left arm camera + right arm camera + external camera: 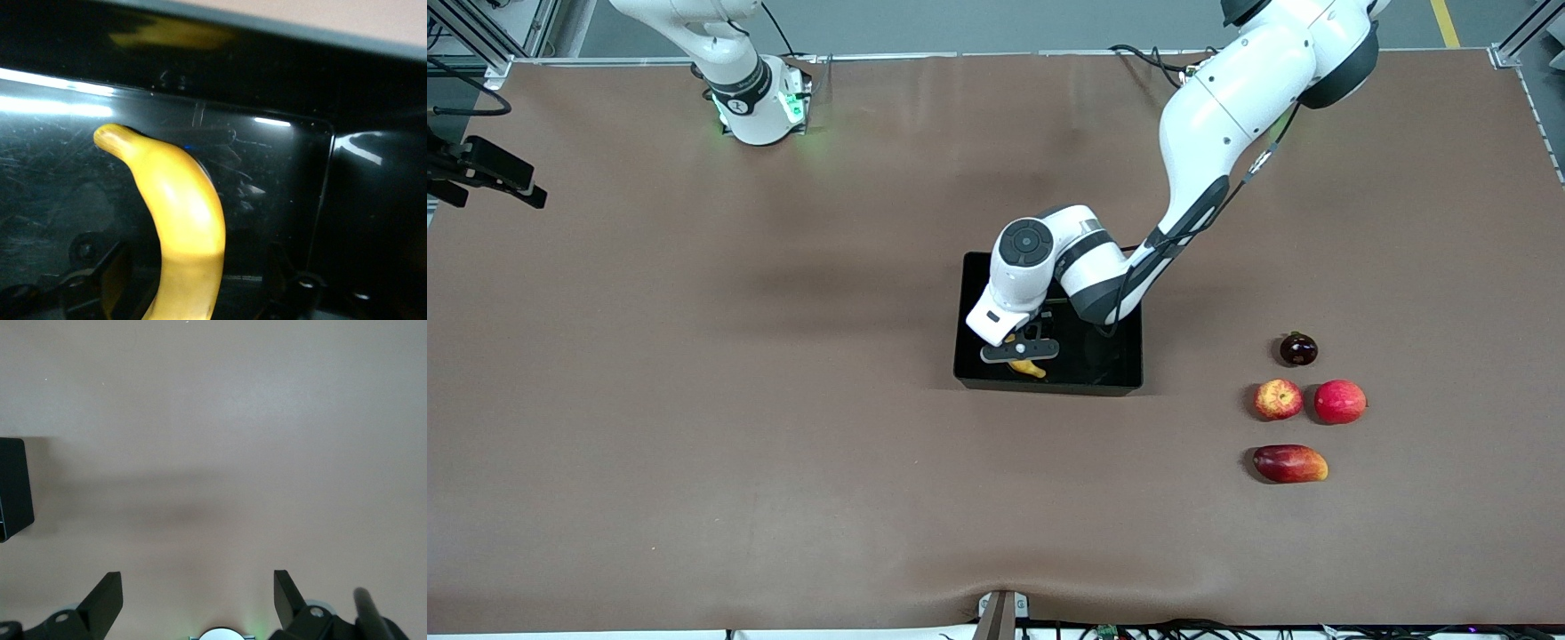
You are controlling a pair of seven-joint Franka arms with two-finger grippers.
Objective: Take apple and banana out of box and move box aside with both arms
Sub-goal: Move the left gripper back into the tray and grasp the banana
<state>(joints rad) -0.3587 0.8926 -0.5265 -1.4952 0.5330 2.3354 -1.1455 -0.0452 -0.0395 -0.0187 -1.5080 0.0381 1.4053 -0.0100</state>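
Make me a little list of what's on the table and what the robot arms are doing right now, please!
banana: in the black box, between the left gripper's jaws
box: mid-table, holds only the banana
left gripper: low inside the box, jaws either side of the banana
right gripper: jaws open, holding nothing, waiting over bare table
streaky apple: on the table toward the left arm's end, beside the red round fruit
mango: nearer the front camera than the apple
dark round fruit: farther than the apple
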